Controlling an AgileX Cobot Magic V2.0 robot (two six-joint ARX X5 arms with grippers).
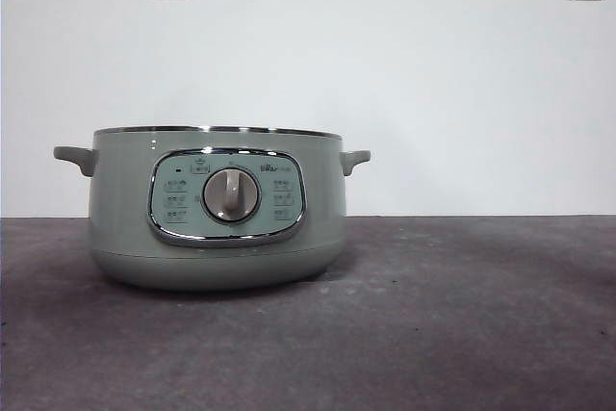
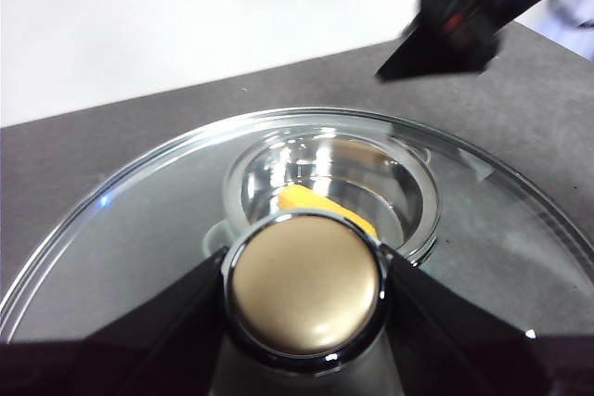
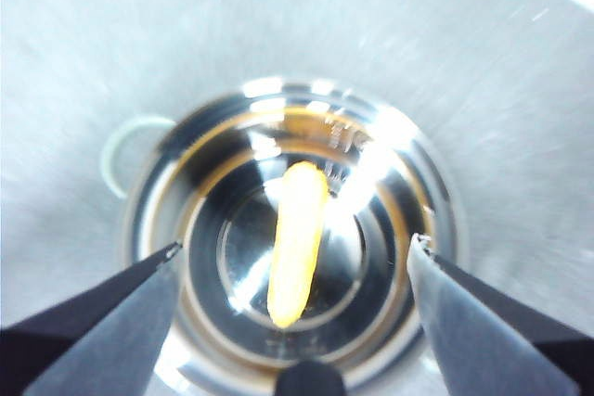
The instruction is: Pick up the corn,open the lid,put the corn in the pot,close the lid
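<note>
Yellow-orange ribbed toy corn cob (image 3: pixel 298 243) lies inside the sage-green electric pot (image 1: pixel 217 207) w/ chrome rim, long axis running away from the R gripper (image 3: pixel 295 252), whose fingers gape wide above it. L gripper (image 2: pixel 304 277) clamps the domed glass lid (image 2: pixel 167 229) by its knob, held up clear of the pot — lid needs lowering next.
</note>
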